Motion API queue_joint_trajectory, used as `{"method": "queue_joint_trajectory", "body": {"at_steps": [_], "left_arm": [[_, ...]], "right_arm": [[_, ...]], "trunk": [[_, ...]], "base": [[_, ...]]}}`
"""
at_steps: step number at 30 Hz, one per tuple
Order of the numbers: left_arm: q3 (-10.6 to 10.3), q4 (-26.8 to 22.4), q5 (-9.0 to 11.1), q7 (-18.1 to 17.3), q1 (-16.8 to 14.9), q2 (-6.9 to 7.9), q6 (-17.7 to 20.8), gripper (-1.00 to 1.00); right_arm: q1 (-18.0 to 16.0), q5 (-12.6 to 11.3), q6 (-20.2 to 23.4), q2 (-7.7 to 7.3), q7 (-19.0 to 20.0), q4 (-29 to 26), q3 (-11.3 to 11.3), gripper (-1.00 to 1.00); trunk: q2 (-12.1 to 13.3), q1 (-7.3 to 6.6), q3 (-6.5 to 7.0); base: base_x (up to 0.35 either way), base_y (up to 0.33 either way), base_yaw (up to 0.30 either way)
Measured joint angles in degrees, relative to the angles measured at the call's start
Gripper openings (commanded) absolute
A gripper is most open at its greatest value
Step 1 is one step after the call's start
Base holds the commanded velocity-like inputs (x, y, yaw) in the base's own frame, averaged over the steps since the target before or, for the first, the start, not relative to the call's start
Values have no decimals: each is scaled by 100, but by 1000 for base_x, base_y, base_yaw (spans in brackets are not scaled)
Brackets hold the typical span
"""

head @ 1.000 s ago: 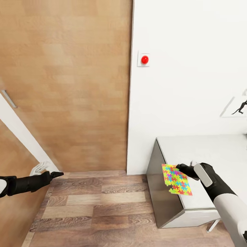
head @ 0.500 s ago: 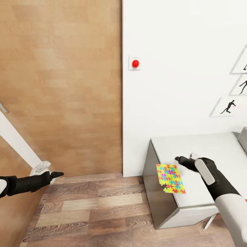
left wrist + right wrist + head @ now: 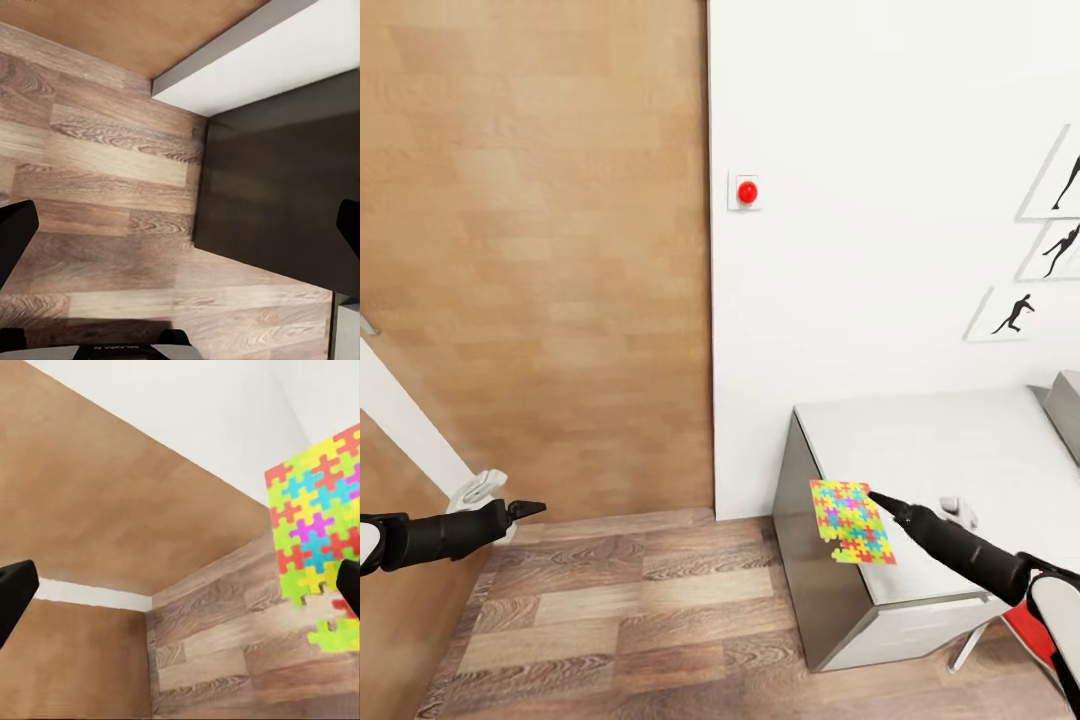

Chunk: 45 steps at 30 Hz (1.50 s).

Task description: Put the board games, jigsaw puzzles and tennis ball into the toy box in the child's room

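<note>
A bright jigsaw puzzle (image 3: 850, 520) lies at the left edge of the pale table (image 3: 960, 450), partly overhanging the floor. My right gripper (image 3: 875, 497) reaches low across the table, its tip at the puzzle's right edge. The right wrist view shows that gripper (image 3: 180, 585) open, fingers (image 3: 15, 589) wide apart, the puzzle (image 3: 315, 540) beside one of them. My left gripper (image 3: 525, 510) hovers over the floor at the far left; in its wrist view it (image 3: 180, 225) is open and empty. A corner of the grey toy box (image 3: 1065, 400) shows at the right edge.
A wooden door panel (image 3: 540, 250) fills the left, with my white wrist camera by my left gripper. A red button (image 3: 747, 191) and black silhouette pictures (image 3: 1015, 313) hang on the white wall. The small pale thing over the table is part of my right arm. Wood plank floor (image 3: 610, 600) is below.
The view has panned slightly right. My right arm has dropped and stretched out, bringing its tip to the puzzle's right edge. The puzzle keeps its place on the table; the left arm is still.
</note>
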Motion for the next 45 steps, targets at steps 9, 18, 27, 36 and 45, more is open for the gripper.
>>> {"method": "queue_joint_trajectory", "body": {"at_steps": [9,18,27,36,45], "left_arm": [[4,1,-2,0,-1,1,0,100],[4,1,6,0,-1,-10,-4,100],[-198,2,-1,5,-1,-43,-26,100],[-220,2,-2,6,-6,-243,-23,100],[-222,2,-2,-1,-6,-255,-18,100]], "right_arm": [[646,14,-1389,18,2230,-42,-149,100],[663,-14,-1431,-25,2363,-14,-248,100],[663,0,-1425,-62,2894,-40,-558,100],[663,9,-1429,-87,3232,-37,-700,100],[664,10,-1440,-87,3427,-32,-713,100]], "trunk": [[1,1,2],[1,1,2],[2,0,7],[2,0,62],[1,0,143]], "base": [[0,0,0],[0,-2,0],[0,-206,48],[0,-301,182],[0,-251,59]]}}
